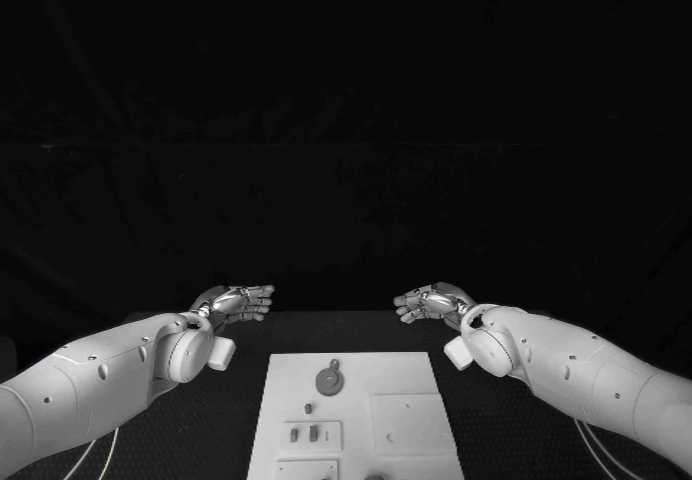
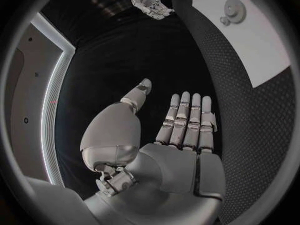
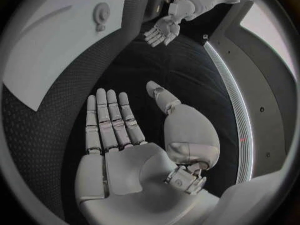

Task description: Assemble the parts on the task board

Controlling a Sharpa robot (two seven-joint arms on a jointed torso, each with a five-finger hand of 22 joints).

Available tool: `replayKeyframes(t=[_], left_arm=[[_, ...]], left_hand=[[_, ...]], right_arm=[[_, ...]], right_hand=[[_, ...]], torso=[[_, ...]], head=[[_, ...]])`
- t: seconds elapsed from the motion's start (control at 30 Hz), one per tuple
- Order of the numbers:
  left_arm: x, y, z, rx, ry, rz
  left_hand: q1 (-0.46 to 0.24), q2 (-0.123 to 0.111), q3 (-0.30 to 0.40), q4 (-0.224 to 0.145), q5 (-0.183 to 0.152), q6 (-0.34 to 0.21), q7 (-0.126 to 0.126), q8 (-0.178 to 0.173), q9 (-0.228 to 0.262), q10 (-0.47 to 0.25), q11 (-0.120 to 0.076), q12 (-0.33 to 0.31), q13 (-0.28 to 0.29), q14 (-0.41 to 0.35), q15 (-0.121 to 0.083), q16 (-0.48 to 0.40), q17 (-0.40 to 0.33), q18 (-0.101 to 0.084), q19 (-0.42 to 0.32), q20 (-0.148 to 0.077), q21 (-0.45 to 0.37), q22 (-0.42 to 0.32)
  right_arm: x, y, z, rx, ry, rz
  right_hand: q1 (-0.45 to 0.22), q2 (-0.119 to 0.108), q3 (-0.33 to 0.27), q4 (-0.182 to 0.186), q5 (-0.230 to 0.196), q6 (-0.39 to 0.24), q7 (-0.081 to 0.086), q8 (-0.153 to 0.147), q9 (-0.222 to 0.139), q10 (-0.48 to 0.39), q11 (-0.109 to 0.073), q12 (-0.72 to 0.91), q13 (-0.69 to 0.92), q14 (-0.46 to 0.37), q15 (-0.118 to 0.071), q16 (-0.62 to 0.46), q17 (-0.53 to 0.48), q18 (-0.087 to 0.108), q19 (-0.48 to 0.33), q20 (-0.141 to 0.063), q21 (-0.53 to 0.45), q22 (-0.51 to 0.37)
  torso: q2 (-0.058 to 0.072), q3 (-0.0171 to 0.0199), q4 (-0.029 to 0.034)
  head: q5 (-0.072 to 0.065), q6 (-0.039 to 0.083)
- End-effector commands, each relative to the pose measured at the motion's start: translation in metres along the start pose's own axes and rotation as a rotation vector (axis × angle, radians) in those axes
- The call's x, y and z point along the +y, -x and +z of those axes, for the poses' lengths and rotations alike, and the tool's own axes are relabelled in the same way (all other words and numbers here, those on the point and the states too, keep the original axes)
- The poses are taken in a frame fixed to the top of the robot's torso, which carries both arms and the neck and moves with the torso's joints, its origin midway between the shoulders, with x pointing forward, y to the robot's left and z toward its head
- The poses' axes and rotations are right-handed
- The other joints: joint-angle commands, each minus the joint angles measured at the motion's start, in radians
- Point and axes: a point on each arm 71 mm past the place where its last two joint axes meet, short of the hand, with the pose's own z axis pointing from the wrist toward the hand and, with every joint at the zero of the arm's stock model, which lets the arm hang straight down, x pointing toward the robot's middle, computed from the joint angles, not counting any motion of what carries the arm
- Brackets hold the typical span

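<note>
The white task board (image 1: 361,420) lies in the middle of the black table. A round grey part (image 1: 330,381) with a small tab sits near its far end, and several small grey parts (image 1: 307,432) lie in the near left area. My left hand (image 1: 235,302) hovers beyond the board's far left corner, fingers straight and apart, holding nothing. My right hand (image 1: 430,302) mirrors it past the far right corner, also empty. The left wrist view has my flat left hand (image 2: 181,130), the board (image 2: 256,40) and the round part (image 2: 235,8). The right wrist view has my right hand (image 3: 119,130) and the board (image 3: 56,40).
Textured black table (image 1: 505,420) surrounds the board on both sides. Beyond the hands the background is dark. The opposite hand appears far off in each wrist view: right hand (image 2: 152,2), left hand (image 3: 164,31).
</note>
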Motion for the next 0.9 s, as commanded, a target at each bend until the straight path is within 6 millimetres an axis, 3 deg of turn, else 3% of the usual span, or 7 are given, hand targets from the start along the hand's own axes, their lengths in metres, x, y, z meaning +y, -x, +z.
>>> replayKeyframes(t=[0.03,0.3,0.33,0.37,0.5,0.53,0.9], left_arm=[[-0.004,0.000,0.002,-0.011,-0.047,-0.032],[-0.002,-0.003,0.002,0.034,-0.053,-0.039],[0.000,0.000,0.002,-0.007,-0.022,-0.017],[0.000,0.000,0.002,-0.008,-0.022,-0.018],[0.004,-0.006,-0.001,-0.014,-0.030,-0.026],[0.005,-0.008,-0.003,-0.016,-0.034,-0.029],[0.026,-0.060,-0.040,-0.080,-0.104,-0.094]], left_hand=[[-0.040,-0.027,-0.015,0.023,-0.002,-0.039,-0.019,-0.016,-0.006,-0.042,-0.009,-0.003,-0.018,-0.025,0.002,-0.014,-0.005,-0.007,-0.022,0.009,-0.020,-0.002],[-0.065,-0.049,0.014,0.094,-0.003,-0.061,-0.026,-0.002,0.008,-0.070,-0.026,0.005,-0.041,-0.053,0.002,-0.018,0.000,-0.007,-0.045,0.022,-0.042,0.015],[-0.934,0.117,-0.406,0.195,-0.058,-0.733,-0.106,-0.193,-0.513,-0.901,-0.097,-0.067,-0.116,-0.645,-0.125,-0.313,-0.419,-0.007,-0.471,-0.069,-0.408,-0.359],[-0.934,0.117,-0.406,0.195,-0.058,-0.733,-0.106,-0.193,-0.513,-0.901,-0.097,-0.067,-0.116,-0.645,-0.125,-0.313,-0.419,-0.007,-0.471,-0.069,-0.408,-0.373],[-0.934,0.117,-0.406,0.195,-0.058,-0.733,-0.106,-0.193,-0.513,-0.901,-0.097,-0.067,-0.116,-0.645,-0.125,-0.313,-0.419,-0.007,-0.471,-0.069,-0.408,-0.507],[-0.934,0.117,-0.406,0.195,-0.058,-0.733,-0.106,-0.193,-0.513,-0.901,-0.097,-0.067,-0.116,-0.645,-0.125,-0.313,-0.419,-0.007,-0.471,-0.069,-0.408,-1.225],[-0.934,0.117,-0.406,0.195,-0.058,-0.733,-0.106,-0.193,-0.513,-0.901,-0.097,-0.067,-0.116,-0.645,-0.125,-0.313,-0.419,-0.007,-0.471,-0.069,-0.408,-1.225]], right_arm=[[-0.002,0.000,-0.001,-0.053,0.064,0.075],[-0.015,-0.001,-0.003,-0.072,0.048,0.099],[-0.011,-0.001,-0.002,-0.044,0.025,0.064],[-0.011,-0.001,-0.002,-0.045,0.026,0.065],[-0.010,-0.005,-0.005,-0.056,0.040,0.079],[-0.010,-0.007,-0.006,-0.061,0.045,0.085],[-0.003,-0.042,-0.037,-0.168,0.127,0.212]], right_hand=[[-0.012,0.002,-0.020,0.003,-0.003,-0.017,-0.003,0.000,-0.001,0.011,-0.002,-0.044,-0.047,0.000,-0.001,-0.025,-0.032,-0.005,-0.002,0.005,-0.028,-0.017],[-0.015,0.009,-0.051,0.006,0.000,-0.036,-0.005,0.007,-0.004,0.042,-0.003,-0.101,-0.112,-0.005,-0.001,-0.057,-0.080,-0.005,-0.006,0.013,-0.065,-0.027],[-0.843,0.089,-0.523,0.263,-0.236,-0.803,-0.155,-0.223,-0.501,-0.865,-0.157,-0.258,-0.303,-0.785,-0.152,-0.344,-0.608,-0.138,-0.521,-0.180,-0.332,-0.328],[-0.843,0.089,-0.523,0.263,-0.236,-0.803,-0.155,-0.223,-0.501,-0.865,-0.157,-0.258,-0.303,-0.785,-0.152,-0.344,-0.608,-0.138,-0.521,-0.180,-0.332,-1.031],[-0.843,0.089,-0.523,0.263,-0.236,-0.803,-0.155,-0.223,-0.501,-0.865,-0.157,-0.258,-0.303,-0.785,-0.152,-0.344,-0.608,-0.138,-0.521,-0.180,-0.332,-1.031],[-0.843,0.089,-0.523,0.263,-0.236,-0.803,-0.155,-0.223,-0.501,-0.865,-0.157,-0.258,-0.303,-0.785,-0.152,-0.344,-0.608,-0.138,-0.521,-0.180,-0.332,-1.031],[-0.843,0.089,-0.523,0.263,-0.236,-0.803,-0.155,-0.223,-0.501,-0.865,-0.157,-0.258,-0.303,-0.785,-0.152,-0.344,-0.608,-0.138,-0.521,-0.180,-0.332,-1.031]], torso=[[-0.014,0.0051,0.0011],[-0.013,0.0155,0.0035],[-0.013,0.0087,0.0023],[-0.014,0.0088,0.0021],[-0.027,0.0098,-0.0008],[-0.033,0.0102,-0.0019],[-0.130,0.0174,-0.0225]], head=[[0.006,0.002],[0.017,0.010],[0.013,0.009],[0.013,0.008],[0.015,-0.008],[0.016,-0.015],[0.033,-0.133]])
